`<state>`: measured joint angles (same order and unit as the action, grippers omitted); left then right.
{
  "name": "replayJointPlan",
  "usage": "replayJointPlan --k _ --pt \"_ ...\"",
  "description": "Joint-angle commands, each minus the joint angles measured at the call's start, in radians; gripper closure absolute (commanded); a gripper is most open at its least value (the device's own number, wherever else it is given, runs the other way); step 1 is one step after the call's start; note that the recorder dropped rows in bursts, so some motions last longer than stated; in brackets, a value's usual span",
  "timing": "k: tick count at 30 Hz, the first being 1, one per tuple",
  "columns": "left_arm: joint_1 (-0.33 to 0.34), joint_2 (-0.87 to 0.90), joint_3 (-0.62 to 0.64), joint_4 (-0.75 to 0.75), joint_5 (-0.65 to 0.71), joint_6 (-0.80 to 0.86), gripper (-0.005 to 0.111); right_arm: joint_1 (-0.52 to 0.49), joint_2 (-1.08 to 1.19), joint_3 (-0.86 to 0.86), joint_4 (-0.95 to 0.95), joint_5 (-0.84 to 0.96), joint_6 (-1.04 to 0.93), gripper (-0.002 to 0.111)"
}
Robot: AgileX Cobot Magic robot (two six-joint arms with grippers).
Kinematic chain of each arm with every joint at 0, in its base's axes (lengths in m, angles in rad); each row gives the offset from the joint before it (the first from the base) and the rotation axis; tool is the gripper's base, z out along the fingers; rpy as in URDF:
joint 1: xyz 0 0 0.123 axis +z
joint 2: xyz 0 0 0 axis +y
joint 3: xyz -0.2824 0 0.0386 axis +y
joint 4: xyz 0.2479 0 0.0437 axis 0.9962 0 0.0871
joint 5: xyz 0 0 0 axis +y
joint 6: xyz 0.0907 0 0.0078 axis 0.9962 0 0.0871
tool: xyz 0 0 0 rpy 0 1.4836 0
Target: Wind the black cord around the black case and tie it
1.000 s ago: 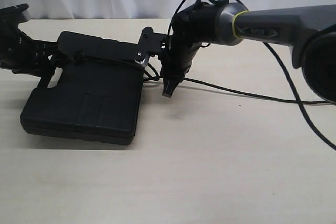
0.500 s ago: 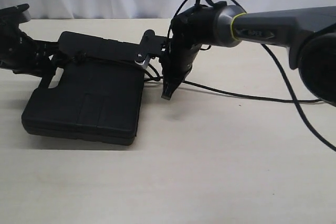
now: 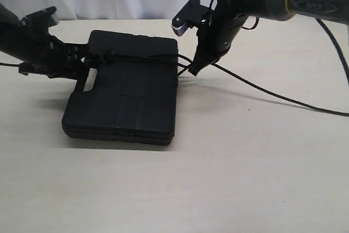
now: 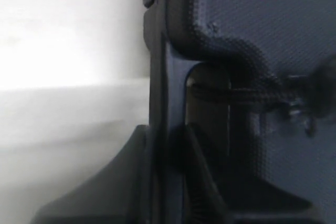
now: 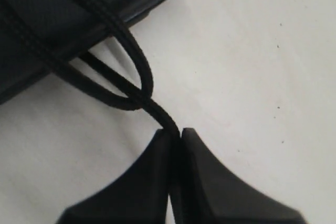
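Entries as I read them from my station:

1. black case (image 3: 128,102). It is held up by its handle, left of centre in the exterior view. Its handle slot is turned toward the left arm. The lid is matte and textured in both wrist views (image 4: 262,24) (image 5: 63,3).

2. black cord (image 3: 143,57). It runs across the lid near the far edge, from a knotted lump beside the handle slot to the case's right side. There it leaves the case. In the right wrist view, strands (image 5: 140,74) come off the case's edge, one bends in a loop, and they meet just before the fingertips. In the left wrist view the cord (image 4: 247,95) crosses the handle slot.

3. left end effector (image 3: 80,65). It sits at the handle side of the case. Its wrist view (image 4: 165,135) shows one finger on each side of the handle bar, clamped on it.

4. right end effector (image 3: 194,69). It is just beside the case's far right corner and points downward. The tips (image 5: 176,136) are pinched together on the black cord. They do not touch the counter.

5. arm cable (image 3: 272,97). It is thicker and smooth, and trails over the counter to the right.
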<state>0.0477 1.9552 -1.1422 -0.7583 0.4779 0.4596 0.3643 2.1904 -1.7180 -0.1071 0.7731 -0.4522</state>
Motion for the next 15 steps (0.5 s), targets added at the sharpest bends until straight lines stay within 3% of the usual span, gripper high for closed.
replayJointPlan --k 1,5,9,11,13,15 --pt "-0.055 0.042 -0.048 -0.093 -0.109 0.045 0.079 -0.06 -0.009 -0.002 -0.043 -0.007 0.049 0.104" --pt "-0.07 0.073 -0.084 -0.09 -0.096 0.045 0.063 -0.1 -0.005 -0.002 -0.043 -0.03 0.077 0.104" --pt "-0.06 0.064 -0.113 -0.038 -0.092 0.05 0.061 -0.108 -0.005 -0.002 -0.039 -0.024 0.106 0.103" --pt "-0.039 0.037 -0.148 0.042 -0.017 0.05 0.061 -0.106 -0.005 -0.002 -0.035 0.017 0.112 0.094" --pt "-0.017 0.0 -0.185 0.103 0.109 0.048 0.062 -0.106 -0.005 -0.005 -0.02 0.115 0.206 0.072" --pt "-0.011 -0.047 -0.196 0.147 0.194 0.024 0.078 -0.106 -0.013 -0.041 -0.02 0.241 0.255 0.056"
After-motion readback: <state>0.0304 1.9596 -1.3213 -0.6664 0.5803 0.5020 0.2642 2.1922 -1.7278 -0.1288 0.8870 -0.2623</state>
